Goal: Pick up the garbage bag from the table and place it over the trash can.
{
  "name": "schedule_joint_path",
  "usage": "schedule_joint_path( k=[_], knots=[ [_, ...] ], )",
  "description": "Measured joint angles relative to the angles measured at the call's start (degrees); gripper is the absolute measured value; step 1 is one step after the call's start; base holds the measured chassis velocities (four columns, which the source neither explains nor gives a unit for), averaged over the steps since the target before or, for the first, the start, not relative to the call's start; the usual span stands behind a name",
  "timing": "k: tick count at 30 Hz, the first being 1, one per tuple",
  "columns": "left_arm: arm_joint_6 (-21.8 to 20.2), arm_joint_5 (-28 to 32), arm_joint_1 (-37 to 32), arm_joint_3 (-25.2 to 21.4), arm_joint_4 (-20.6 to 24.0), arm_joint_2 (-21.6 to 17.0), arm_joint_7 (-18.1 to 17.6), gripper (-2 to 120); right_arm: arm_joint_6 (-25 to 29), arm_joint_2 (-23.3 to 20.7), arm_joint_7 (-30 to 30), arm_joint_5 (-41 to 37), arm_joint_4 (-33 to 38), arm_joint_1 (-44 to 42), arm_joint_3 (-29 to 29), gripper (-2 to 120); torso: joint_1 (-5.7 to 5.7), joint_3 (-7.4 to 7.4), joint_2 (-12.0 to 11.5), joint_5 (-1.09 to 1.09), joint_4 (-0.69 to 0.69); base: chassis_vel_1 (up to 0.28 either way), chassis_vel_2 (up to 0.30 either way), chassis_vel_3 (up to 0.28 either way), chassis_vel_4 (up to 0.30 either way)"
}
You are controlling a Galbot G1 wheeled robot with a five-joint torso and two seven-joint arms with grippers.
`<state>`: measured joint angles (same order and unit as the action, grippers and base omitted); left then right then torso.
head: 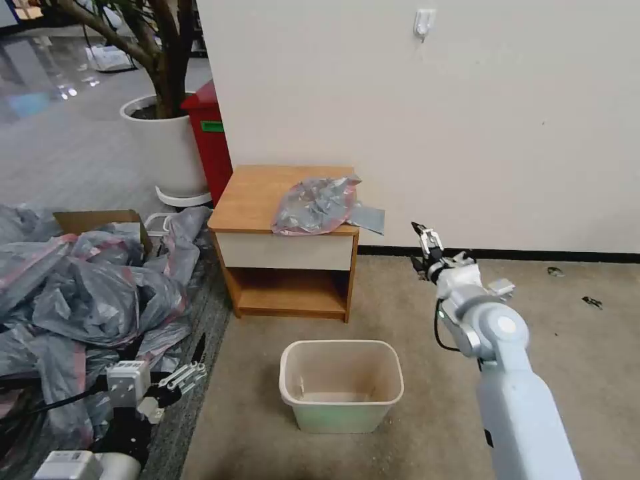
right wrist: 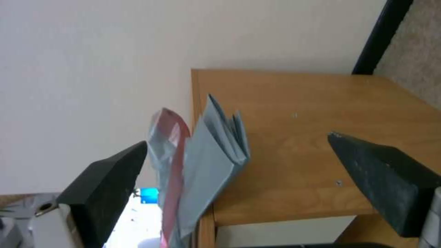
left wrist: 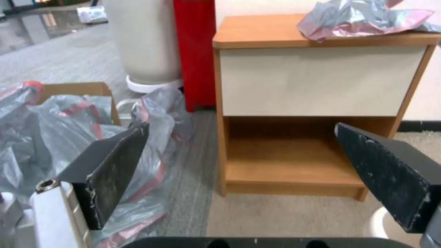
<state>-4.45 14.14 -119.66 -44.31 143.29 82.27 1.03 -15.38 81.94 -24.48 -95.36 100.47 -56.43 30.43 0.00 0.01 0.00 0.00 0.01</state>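
Garbage bag point(head: 313, 205) on table point(head: 257, 193); right pincer point(head: 423, 245) spread wide, seemingly empty, beside it

one garbage bag point(head: 313, 207) lies on one counter point(head: 257, 197) (a single drawer front and a single open shelf beneath it). one trash can point(head: 341, 387) stands on the floor. one red bin point(head: 210, 137) and one white planter pot point(head: 170, 150) stand beside the counter, the pot holding one tree. one heap of grey-and-pink bags point(head: 87, 287) spreads over the floor, too tangled to count bag by bag, with one cardboard box point(head: 100, 220) at its far edge. one white hook point(head: 424, 22) sits on the wall. two dark scraps point(head: 573, 287) lie on the carpet. two hands show: the left hand point(head: 187, 377) and the right hand point(head: 424, 248), each with two fingers.
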Motion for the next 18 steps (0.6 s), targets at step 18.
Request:
schedule_joint_path(
  k=[18],
  knots=[
    [-0.6,-2.75,0.11,1.02,-0.04,2.41,0.76,100,0.38,2.56,3.37,3.17,-11.82,9.83,-5.82,73,0.0,0.0,0.0,0.01,-0.01,0.0,0.0,0.0,0.0]
  ],
)
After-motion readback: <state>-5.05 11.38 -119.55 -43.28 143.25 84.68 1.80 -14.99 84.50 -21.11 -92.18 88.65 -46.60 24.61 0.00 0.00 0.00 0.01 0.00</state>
